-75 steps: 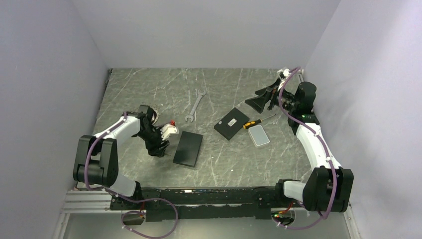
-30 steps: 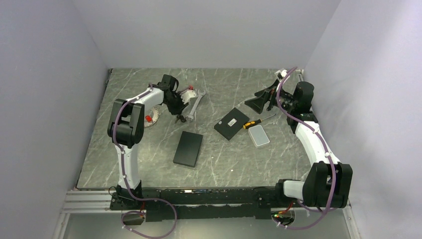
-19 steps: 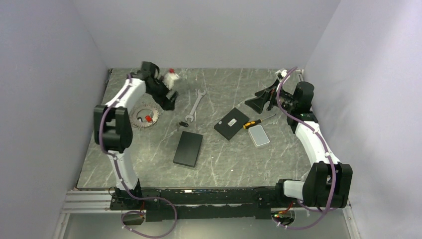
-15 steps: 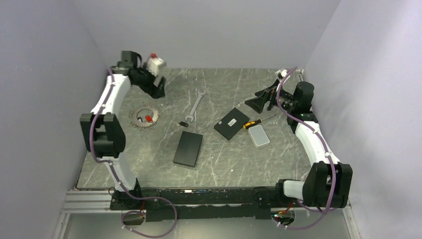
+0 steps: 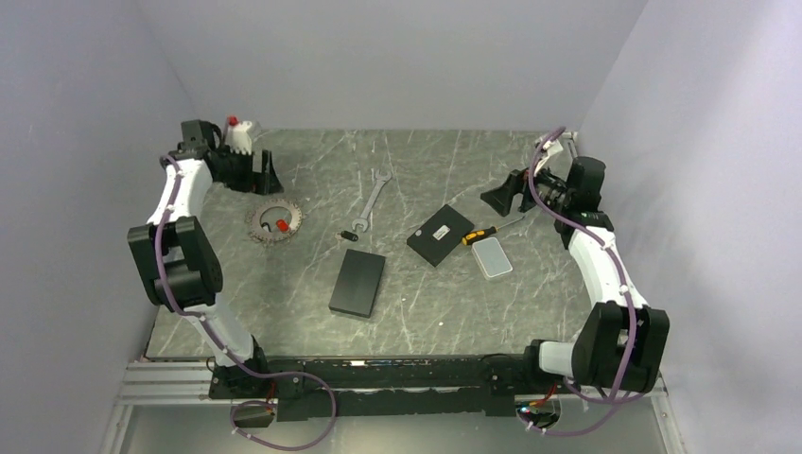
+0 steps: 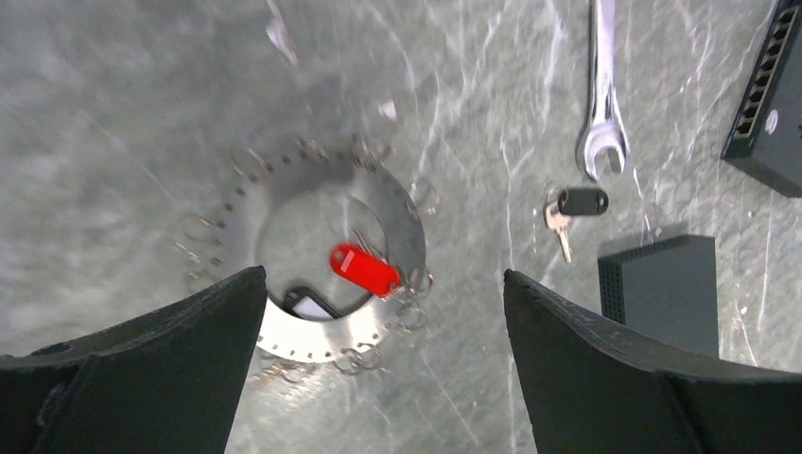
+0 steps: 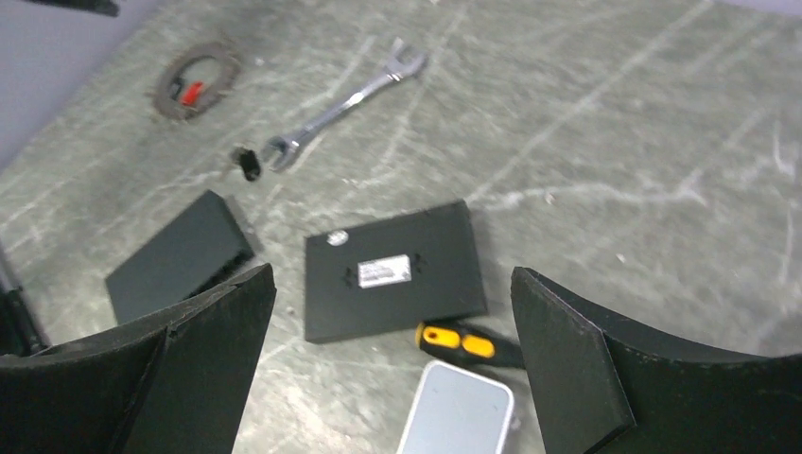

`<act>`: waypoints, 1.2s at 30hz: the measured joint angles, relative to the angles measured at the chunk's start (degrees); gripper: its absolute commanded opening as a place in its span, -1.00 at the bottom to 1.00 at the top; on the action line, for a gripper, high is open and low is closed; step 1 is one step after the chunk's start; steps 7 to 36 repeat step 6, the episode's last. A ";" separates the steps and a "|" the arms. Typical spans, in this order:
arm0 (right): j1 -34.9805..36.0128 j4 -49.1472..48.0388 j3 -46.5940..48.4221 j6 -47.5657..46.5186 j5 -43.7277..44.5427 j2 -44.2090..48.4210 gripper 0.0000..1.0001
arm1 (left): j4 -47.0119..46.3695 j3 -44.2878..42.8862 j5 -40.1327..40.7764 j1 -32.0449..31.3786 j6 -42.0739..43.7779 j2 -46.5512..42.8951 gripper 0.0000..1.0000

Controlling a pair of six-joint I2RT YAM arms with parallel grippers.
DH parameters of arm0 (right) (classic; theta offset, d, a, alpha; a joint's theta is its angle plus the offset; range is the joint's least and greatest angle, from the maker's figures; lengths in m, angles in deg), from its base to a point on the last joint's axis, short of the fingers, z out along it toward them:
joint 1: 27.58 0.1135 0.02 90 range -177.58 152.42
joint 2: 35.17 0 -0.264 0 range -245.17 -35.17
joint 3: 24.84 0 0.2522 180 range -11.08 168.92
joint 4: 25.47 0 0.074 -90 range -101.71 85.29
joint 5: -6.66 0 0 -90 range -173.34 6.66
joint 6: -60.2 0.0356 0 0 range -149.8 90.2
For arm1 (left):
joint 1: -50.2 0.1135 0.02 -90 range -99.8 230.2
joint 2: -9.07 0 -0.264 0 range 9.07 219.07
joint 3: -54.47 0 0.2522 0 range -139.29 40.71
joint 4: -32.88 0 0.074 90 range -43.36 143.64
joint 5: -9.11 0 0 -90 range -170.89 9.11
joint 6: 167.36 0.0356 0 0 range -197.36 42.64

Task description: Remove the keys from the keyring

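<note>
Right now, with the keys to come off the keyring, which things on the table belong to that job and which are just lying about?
Belong to the job:
keyring with its red tag
black-headed key, lying loose beside the wrench

Just lying about:
wrench
flat black box
labelled black box
screwdriver
pale case
</note>
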 measured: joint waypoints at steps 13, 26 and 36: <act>-3.23 4.55 -0.42 -4.79 1.88 -3.41 0.99 | -3.74 10.14 2.03 -0.63 -2.80 -0.94 0.99; -3.23 4.55 -0.42 -4.79 1.88 -3.41 0.99 | -3.74 10.14 2.03 -0.63 -2.80 -0.94 0.99; -3.23 4.55 -0.42 -4.79 1.88 -3.41 0.99 | -3.74 10.14 2.03 -0.63 -2.80 -0.94 0.99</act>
